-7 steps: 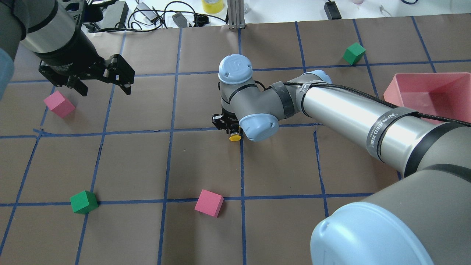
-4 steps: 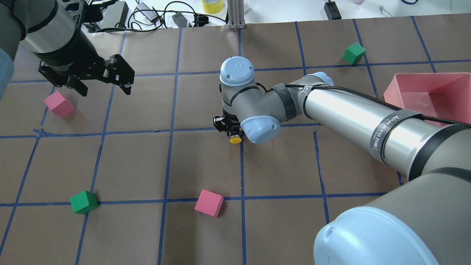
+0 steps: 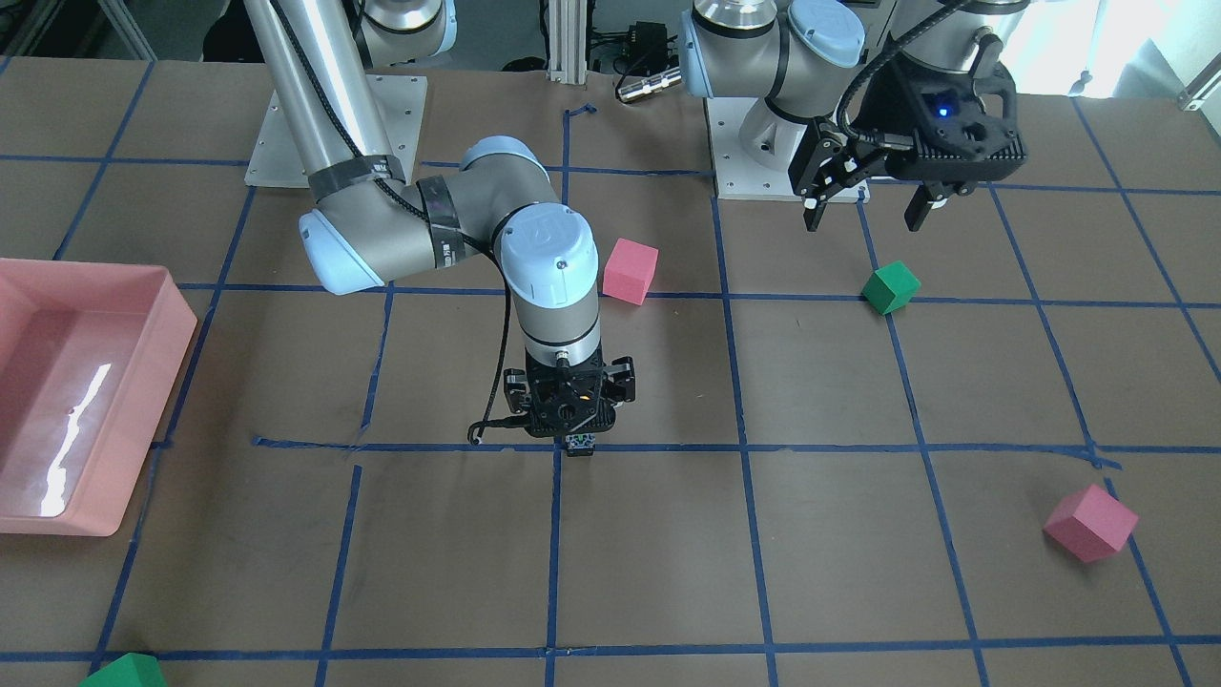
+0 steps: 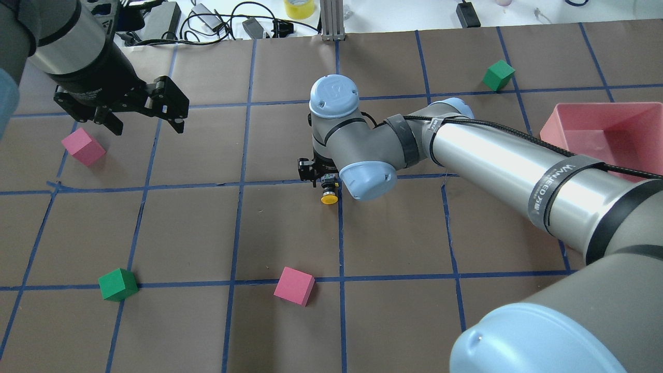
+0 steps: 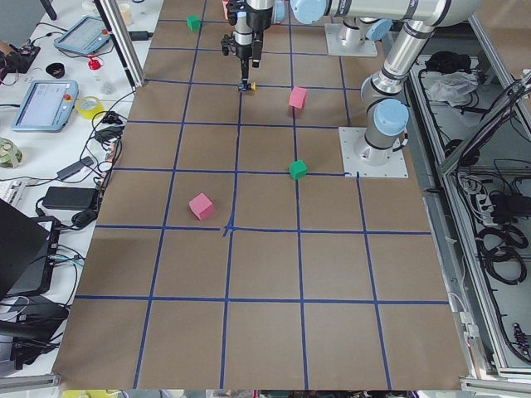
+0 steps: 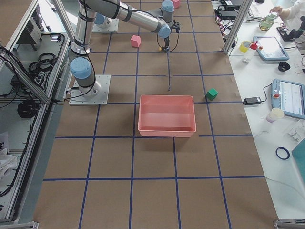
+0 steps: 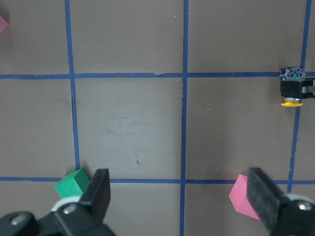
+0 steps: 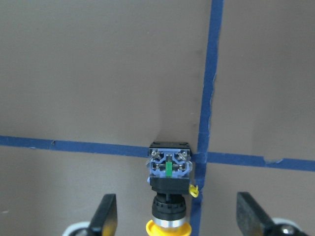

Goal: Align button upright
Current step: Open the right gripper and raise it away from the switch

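Observation:
The button lies on its side where two blue tape lines cross, silvery terminal base at one end and yellow cap at the other. My right gripper hangs straight over it and is open, its fingers wide on either side and not touching it. From across the table only the terminal end shows under the right gripper. My left gripper hovers open and empty at the far left, well away from the button, which sits at the right edge of its wrist view.
A pink tray stands at the right. Pink cubes and green cubes are scattered over the brown gridded table. Cables and adapters lie along the far edge.
The right wrist has shifted slightly, and more of the button's black body now shows below it, with the yellow cap a little nearer the camera. The left arm has not moved.

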{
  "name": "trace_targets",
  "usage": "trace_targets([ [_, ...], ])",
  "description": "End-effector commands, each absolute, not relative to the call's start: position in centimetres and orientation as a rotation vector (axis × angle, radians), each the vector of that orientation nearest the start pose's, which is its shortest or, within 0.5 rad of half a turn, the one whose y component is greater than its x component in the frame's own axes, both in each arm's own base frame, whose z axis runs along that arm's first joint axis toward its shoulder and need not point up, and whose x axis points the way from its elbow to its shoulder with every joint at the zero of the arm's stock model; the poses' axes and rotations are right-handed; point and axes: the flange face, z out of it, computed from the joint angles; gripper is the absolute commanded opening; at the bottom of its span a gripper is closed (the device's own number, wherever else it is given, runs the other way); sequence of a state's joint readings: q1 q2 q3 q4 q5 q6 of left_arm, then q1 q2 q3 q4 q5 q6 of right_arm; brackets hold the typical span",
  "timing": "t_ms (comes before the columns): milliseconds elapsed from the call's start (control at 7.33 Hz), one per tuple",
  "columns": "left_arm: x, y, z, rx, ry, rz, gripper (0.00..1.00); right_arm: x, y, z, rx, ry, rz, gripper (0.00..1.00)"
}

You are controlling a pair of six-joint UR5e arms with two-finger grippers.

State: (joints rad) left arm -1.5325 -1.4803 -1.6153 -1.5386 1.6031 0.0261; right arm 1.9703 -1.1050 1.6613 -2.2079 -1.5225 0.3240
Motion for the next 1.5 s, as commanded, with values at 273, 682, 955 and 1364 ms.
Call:
trace_targets([
  [273,-11.1,-46.6,51.5,-0.01,3.09,-0.128,1.0,25.4,-52.2,36.5,-0.091,3.124,0.005,0.99],
  [682,-11.1,-49.1,51.1,0.028,3.081,-0.225,1.0,17.8,-51.6,46.5,-0.187,3.131,-0.023,1.0],
  [955,-11.2,-50.2,50.6,0.019,3.073,-0.297,1.0,17.3,-49.0,50.3,-0.18,3.114,-0.105,1.0],
  [1364,-14.4,-51.3,45.2,0.013,3.091,-0.36,1.0,17.1,-49.0,50.4,-0.176,3.117,-0.1,1.0],
])
